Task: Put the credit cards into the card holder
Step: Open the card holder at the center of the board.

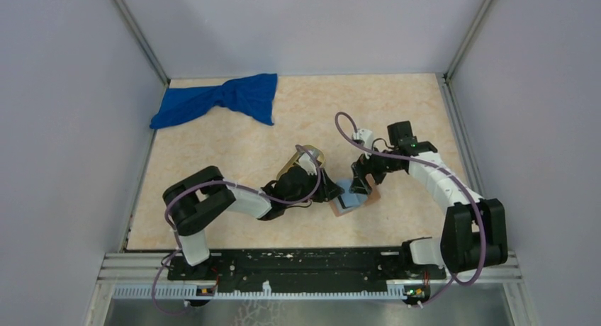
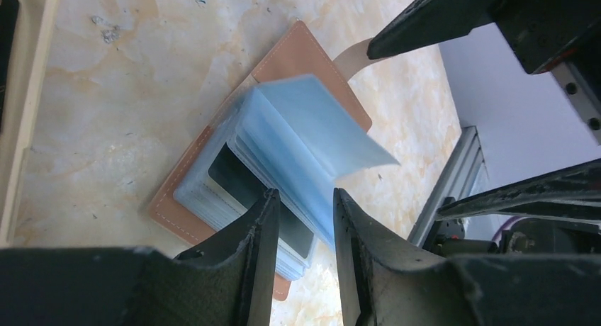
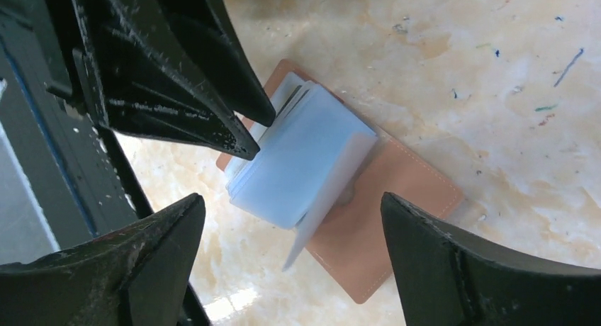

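- The holder (image 1: 352, 198) is lying open on the table (image 1: 319, 106) between the two arms, brown cover down, so its blue sleeves (image 3: 298, 156) are facing up.
- The left fingers (image 2: 259, 234) are standing close together at the sleeves' edge but are not pinching any of them.
- The right fingers (image 3: 439, 262) are standing wide apart over the holder, gripping nothing; one sleeve is sticking up loose.
- A dark card (image 2: 230, 173) seems to be sitting in a sleeve; the other card I am not finding.
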{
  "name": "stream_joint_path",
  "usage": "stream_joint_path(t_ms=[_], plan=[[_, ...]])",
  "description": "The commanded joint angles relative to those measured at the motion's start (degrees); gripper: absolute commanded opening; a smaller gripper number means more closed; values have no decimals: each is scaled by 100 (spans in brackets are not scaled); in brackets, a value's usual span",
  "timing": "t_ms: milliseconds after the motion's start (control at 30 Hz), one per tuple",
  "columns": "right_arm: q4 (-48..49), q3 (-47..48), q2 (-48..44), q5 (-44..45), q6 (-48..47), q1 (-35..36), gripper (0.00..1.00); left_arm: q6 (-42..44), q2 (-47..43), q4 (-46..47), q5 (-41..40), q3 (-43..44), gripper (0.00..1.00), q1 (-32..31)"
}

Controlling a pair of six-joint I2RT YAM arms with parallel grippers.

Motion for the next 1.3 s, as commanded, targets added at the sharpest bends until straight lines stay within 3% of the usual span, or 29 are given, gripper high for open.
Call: stream_joint_path(t_ms=[0, 267, 533, 733, 833, 933, 1000, 1067, 1267], plan=[[232, -373, -27, -366, -545, -5, 98, -256, 276, 1032, 587, -133, 40, 131], [1070, -818, -232, 201, -207, 7, 98, -507, 689, 1574, 845, -57, 39, 188], [1249, -651, 100, 1222, 344, 41, 94, -449, 671, 1393, 754, -23, 36, 188], [1039, -368, 495, 1571, 455, 41, 46, -281, 440, 1008, 605, -120, 35, 189], [1014, -325, 572, 1652, 467, 48, 33, -135, 224, 741, 506, -205, 36, 188], [1043, -317, 515, 1793, 466, 48, 33, 72, -137, 474, 341, -350, 36, 179], [1040, -291, 441, 1931, 447, 48, 49, 178, -346, 338, 287, -432, 37, 166], [1088, -293, 276, 2107, 406, 53, 56, 294, -521, 206, 280, -459, 37, 155], [1479, -497, -699, 1926, 298, 48, 55, 497, -810, 279, 444, -657, 37, 144]])
